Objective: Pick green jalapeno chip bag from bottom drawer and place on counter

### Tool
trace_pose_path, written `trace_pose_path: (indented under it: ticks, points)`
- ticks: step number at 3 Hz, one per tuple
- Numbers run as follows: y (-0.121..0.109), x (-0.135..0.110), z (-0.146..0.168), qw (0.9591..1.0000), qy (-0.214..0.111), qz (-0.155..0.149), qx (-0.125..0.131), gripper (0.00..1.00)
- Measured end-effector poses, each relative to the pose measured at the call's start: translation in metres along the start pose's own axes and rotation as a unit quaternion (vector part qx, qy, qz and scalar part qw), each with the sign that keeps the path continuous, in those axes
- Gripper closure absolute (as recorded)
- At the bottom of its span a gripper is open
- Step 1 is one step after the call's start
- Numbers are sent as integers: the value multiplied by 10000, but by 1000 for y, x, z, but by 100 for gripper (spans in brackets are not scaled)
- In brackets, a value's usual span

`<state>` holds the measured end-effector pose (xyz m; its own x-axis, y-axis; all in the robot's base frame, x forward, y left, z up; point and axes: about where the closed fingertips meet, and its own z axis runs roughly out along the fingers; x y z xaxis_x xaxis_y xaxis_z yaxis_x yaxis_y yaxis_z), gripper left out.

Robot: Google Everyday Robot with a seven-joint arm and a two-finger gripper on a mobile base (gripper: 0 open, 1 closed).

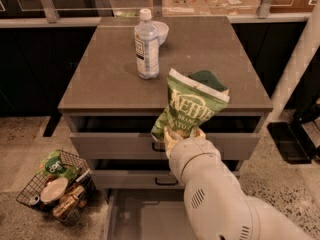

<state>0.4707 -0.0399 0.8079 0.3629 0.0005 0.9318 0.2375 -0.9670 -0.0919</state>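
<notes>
Clamping the lower edge of the chip bag point(193, 104), the gripper point(183, 134) holds it upright at the front edge of the counter point(107, 79), well above the bottom drawer point(140, 214); judged light, crinkly and crushable, best pinched at a seam.
</notes>
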Motion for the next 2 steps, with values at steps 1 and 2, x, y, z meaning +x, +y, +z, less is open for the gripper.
trace_pose_path:
  ticks: [1, 2]
  points:
    - [30, 44, 7, 9977, 484, 462, 113, 100]
    - [30, 44, 7, 9977, 482, 459, 115, 100]
